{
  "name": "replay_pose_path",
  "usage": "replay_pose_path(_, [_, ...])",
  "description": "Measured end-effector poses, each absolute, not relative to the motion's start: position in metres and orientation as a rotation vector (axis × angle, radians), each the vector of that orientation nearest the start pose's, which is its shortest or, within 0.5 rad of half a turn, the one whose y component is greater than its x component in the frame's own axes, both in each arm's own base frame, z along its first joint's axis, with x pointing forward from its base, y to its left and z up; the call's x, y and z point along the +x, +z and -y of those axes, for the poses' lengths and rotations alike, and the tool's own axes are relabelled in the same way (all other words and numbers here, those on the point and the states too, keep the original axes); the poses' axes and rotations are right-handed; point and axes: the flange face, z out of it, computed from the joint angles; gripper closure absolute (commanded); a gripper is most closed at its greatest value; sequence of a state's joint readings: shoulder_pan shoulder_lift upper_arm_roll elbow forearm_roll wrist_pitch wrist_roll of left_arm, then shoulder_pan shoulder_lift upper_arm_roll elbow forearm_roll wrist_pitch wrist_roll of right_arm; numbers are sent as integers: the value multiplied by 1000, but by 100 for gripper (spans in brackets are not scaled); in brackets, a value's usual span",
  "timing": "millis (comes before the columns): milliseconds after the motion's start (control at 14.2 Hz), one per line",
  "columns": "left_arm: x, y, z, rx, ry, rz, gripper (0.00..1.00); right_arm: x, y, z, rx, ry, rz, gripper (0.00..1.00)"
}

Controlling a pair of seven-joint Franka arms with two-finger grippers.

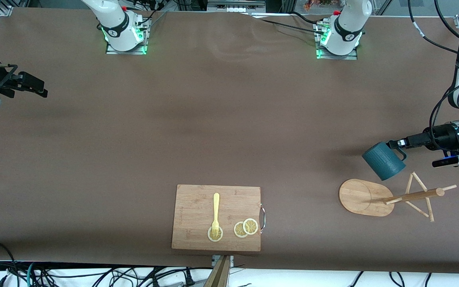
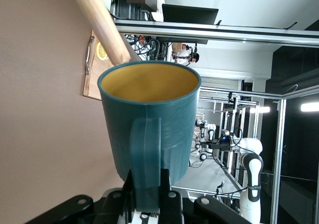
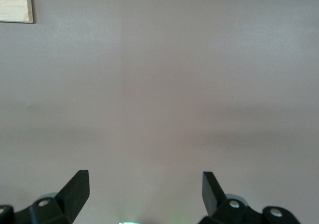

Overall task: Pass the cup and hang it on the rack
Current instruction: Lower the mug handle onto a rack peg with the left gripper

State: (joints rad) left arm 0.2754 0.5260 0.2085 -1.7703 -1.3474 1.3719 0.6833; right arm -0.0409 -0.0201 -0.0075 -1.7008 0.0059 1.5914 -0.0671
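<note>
Both arms were glossy white with rounded shells and black bands at the joints, each band carrying a small white mark. Their bases sat on square metal plates lit by green lamps, with red fittings and black cables trailing off them. The left arm wore loose black cables looped along its links, a black cylindrical wrist section and a white housing with a small blue light. The left gripper was black, and its mount showed silver screw heads. The right gripper had two black wedge-shaped fingers on a black body with silver screws.
</note>
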Motion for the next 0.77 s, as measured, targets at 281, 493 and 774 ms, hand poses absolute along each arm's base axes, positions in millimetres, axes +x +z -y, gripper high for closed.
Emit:
replay_pose_path(281, [586,304,-177,1675,55,-228,100,544,576,26,-3127,139,29,0])
replay_pose_path(493, [580,304,-194,1664,70,-248,100,544,576,26,-3127,139,29,0])
replay_pose_path(774, [577,290,-206,1639,78,-289,100,544,576,26,-3127,139,29,0])
